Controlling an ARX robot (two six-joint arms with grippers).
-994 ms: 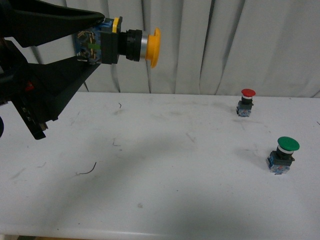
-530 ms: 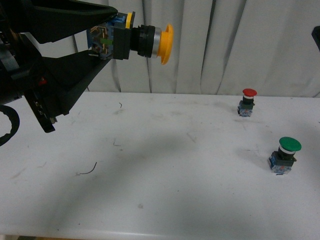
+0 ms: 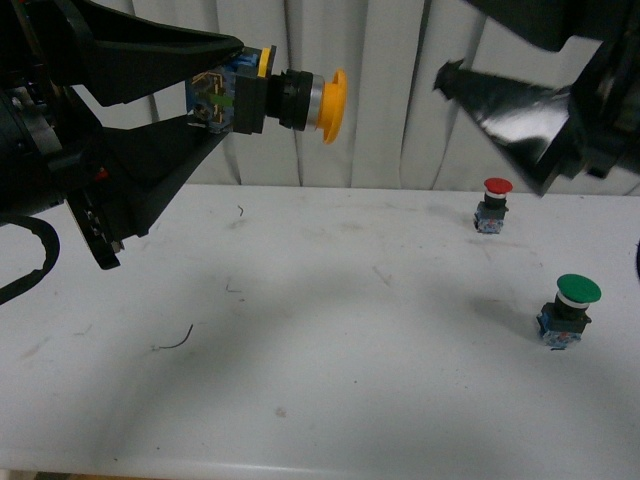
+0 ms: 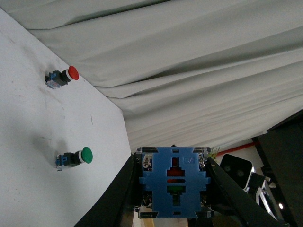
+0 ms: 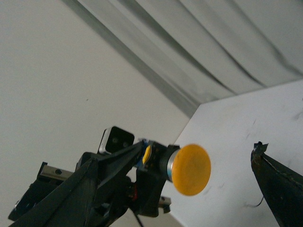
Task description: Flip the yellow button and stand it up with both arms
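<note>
My left gripper (image 3: 225, 100) is shut on the yellow button (image 3: 300, 100) and holds it high above the table's left side. The button lies sideways, its yellow cap pointing right and its blue contact block between the fingers. The left wrist view shows that blue block (image 4: 173, 182) clamped between the two black fingers. My right gripper (image 3: 460, 40) hangs open at the upper right, apart from the button, its tips facing the cap. In the right wrist view the round yellow cap (image 5: 190, 169) faces the camera and one black finger (image 5: 279, 184) shows at the edge.
A red-capped button (image 3: 494, 205) stands on the white table (image 3: 320, 380) at the back right. A larger green-capped button (image 3: 570, 310) stands nearer on the right. A grey curtain (image 3: 400, 120) hangs behind. A thin wire scrap (image 3: 175, 340) lies left of centre.
The left gripper has carried the yellow button a little to the right. The right arm has come into the front view from the upper right, open, facing the cap.
</note>
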